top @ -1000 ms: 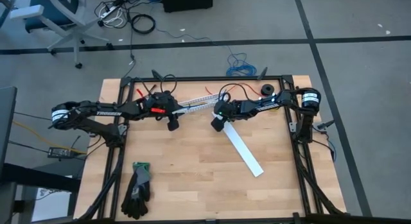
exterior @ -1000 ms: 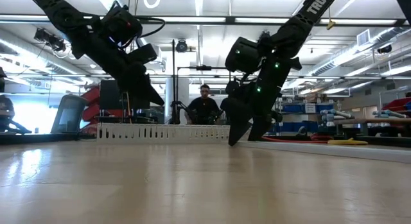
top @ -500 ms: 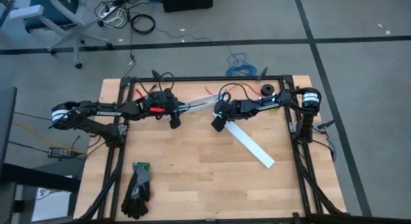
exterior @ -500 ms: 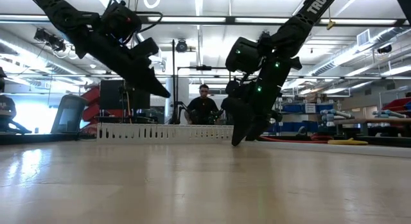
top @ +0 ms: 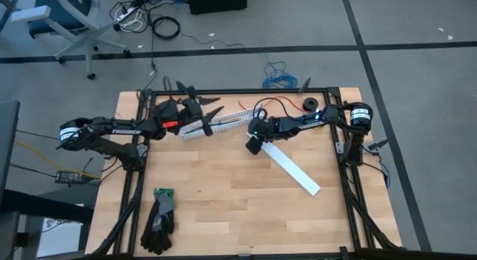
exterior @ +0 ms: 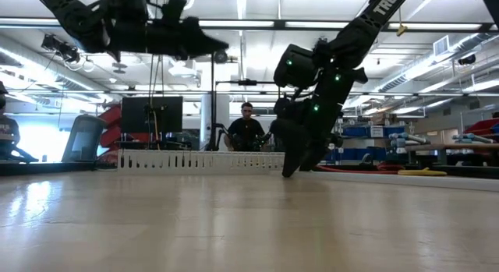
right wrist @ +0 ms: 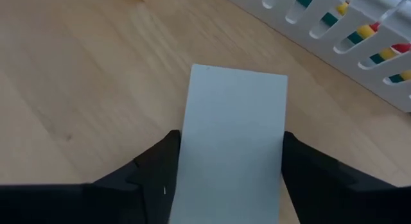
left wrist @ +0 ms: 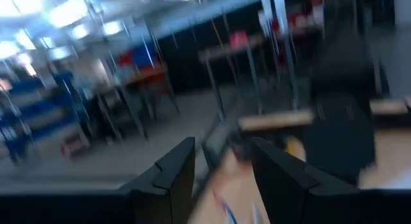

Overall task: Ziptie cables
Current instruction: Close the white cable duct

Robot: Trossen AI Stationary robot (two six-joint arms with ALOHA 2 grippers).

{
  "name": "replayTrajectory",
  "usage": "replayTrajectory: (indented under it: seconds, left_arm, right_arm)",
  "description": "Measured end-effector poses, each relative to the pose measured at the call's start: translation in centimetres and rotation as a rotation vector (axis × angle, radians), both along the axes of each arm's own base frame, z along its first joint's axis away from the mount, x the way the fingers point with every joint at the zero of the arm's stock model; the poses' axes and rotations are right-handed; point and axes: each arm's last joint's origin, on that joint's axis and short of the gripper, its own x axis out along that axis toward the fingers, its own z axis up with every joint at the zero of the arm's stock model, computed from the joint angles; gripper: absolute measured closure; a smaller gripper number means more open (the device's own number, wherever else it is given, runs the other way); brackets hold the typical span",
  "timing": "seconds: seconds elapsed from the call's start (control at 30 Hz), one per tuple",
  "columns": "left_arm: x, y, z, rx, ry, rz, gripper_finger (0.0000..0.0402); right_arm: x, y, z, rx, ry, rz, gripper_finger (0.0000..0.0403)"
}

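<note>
Cables [right wrist: 359, 31] lie inside the slotted white channel [top: 223, 124], which keeps them gathered. Right gripper [right wrist: 225, 179], beside the channel's near side, closes its fingers [right wrist: 151, 169] on the flat white cover strip [right wrist: 234, 134], apparently keeping it clear of the channel. Left gripper [top: 211, 113] hovers above the channel's left end, fingers apart and empty.

The cables [right wrist: 359, 33], yellow, green and red, lay inside the slotted white channel [right wrist: 321, 25] just beyond my right claw [right wrist: 232, 166].

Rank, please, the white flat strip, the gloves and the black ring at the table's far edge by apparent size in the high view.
1. White flat strip, the longest.
2. Gloves, shorter than the strip but wider, so the two are close in area.
3. Black ring, clearly smallest.
</note>
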Motion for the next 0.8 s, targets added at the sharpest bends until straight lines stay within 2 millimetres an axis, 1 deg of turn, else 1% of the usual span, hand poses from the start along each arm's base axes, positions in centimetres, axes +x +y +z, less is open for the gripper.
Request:
replayTrajectory:
  seconds: [0.07, 0.13, 0.2, 0.3, 0.4, 0.57, 0.73, 0.8]
  left_arm:
    - [0.1, 0.1, 0.4, 0.019, -0.008, 0.005, 0.0241]
    - [0.7, 0.5, 0.2, -0.016, 0.069, 0.007, 0.0241]
    - [1.8, 0.9, -0.7, -0.079, 0.197, 0.003, 0.0241]
    - [3.7, 1.5, -2.1, -0.139, 0.337, -0.024, 0.0241]
    - [5.9, 1.9, -3.3, -0.175, 0.404, -0.056, 0.0241]
    - [8.7, 2.8, -6.0, -0.248, 0.527, -0.065, 0.0241]
    - [10.7, 3.4, -8.4, -0.296, 0.610, -0.102, 0.0241]
    - [11.3, 3.6, -9.1, -0.302, 0.623, -0.105, 0.0241]
  right_arm:
    - [-0.1, 0.2, 0.0, -0.001, 0.011, 0.004, 0.0168]
    - [-0.2, 0.4, -0.1, 0.001, 0.027, 0.009, 0.0169]
    - [-0.3, 0.7, -0.1, 0.005, 0.043, 0.015, 0.0168]
    - [-0.3, 1.0, -0.1, 0.009, 0.057, 0.020, 0.0165]
    - [-0.4, 1.5, -0.1, 0.011, 0.066, 0.023, 0.0165]
    - [-0.7, 3.0, 0.0, 0.001, 0.080, 0.011, 0.0167]
    - [-2.3, 5.2, 0.5, -0.017, 0.083, -0.001, 0.0165]
    - [-3.2, 6.0, 0.9, -0.012, 0.078, -0.011, 0.0165]
